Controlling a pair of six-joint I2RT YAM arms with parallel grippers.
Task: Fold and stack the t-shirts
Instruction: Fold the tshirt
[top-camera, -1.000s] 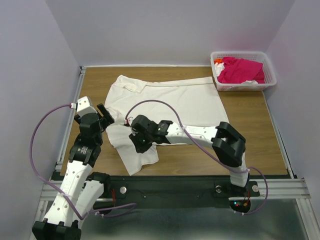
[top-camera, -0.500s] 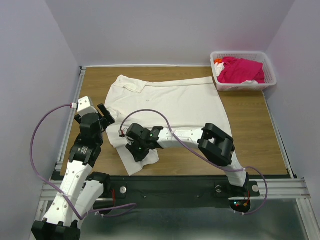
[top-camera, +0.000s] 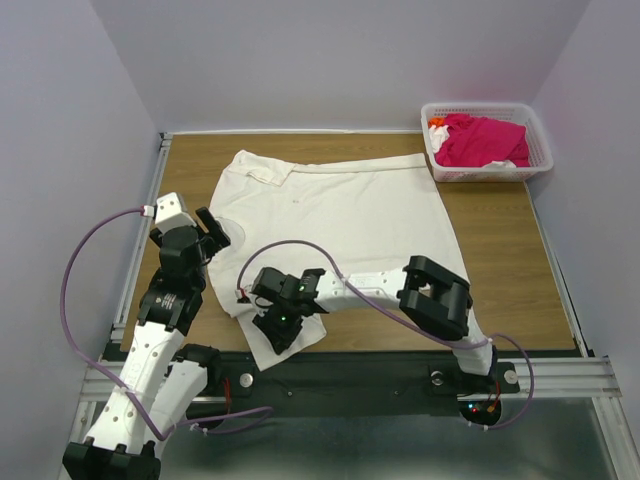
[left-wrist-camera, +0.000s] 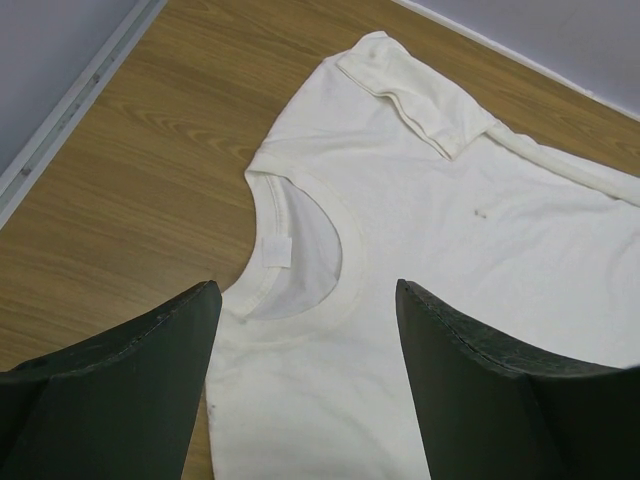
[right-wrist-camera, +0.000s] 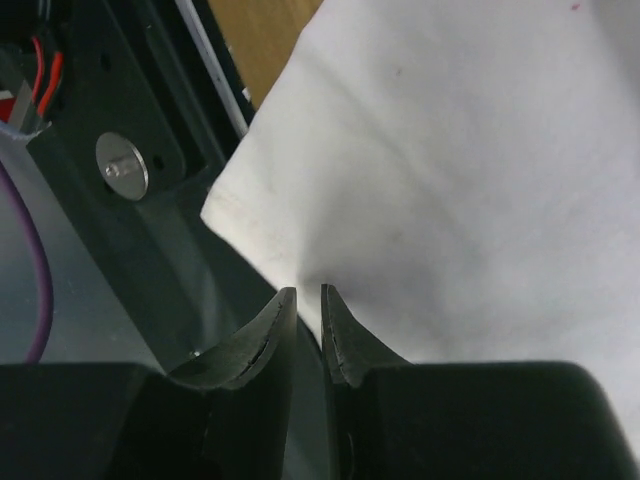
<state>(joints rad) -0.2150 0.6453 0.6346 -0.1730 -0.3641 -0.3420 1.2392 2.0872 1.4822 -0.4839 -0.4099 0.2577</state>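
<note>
The off-white t-shirt (top-camera: 340, 205) is laid crosswise, collar (left-wrist-camera: 352, 250) leftward — its near sleeve (right-wrist-camera: 420, 180) has just been released by the right gripper (right-wrist-camera: 303, 290), its collar faced by the wide-open, empty left gripper (left-wrist-camera: 302, 290).

1. the off-white t-shirt (top-camera: 350, 210) lies spread flat and face up on the wooden table (top-camera: 500, 260), with its round collar at the left and its hem toward the right. one short sleeve is folded at the far left; the other reaches past the table's near edge.
2. the magenta-pink t-shirt (top-camera: 480, 140) lies crumpled in the white basket (top-camera: 545, 150) at the far right, well apart.
</note>
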